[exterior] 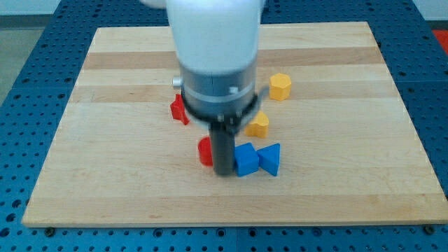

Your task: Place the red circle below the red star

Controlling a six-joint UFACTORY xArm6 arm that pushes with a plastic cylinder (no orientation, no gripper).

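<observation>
Your tip [224, 172], bearing no pincer, sits mid-frame between red circle [204, 152] and blue cube [246, 159]; a slanted push could drive the circle off-line from the red star [180, 109].

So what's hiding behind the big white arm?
Peeking out from behind the white arm are part of the red star and part of a yellow block. Whatever else lies there is covered.

Taking the red circle [204, 151] as landmark: my tip [224, 172] stands just beside it on the view's right, with the blue cube [246, 159] and blue triangle [270, 159] crowded beyond. Above it sits the red star [180, 109], partly hidden by the arm; up and right lie two yellow blocks [257, 124] [280, 87]. The wooden board [105, 175] lies open to its left and below.
</observation>
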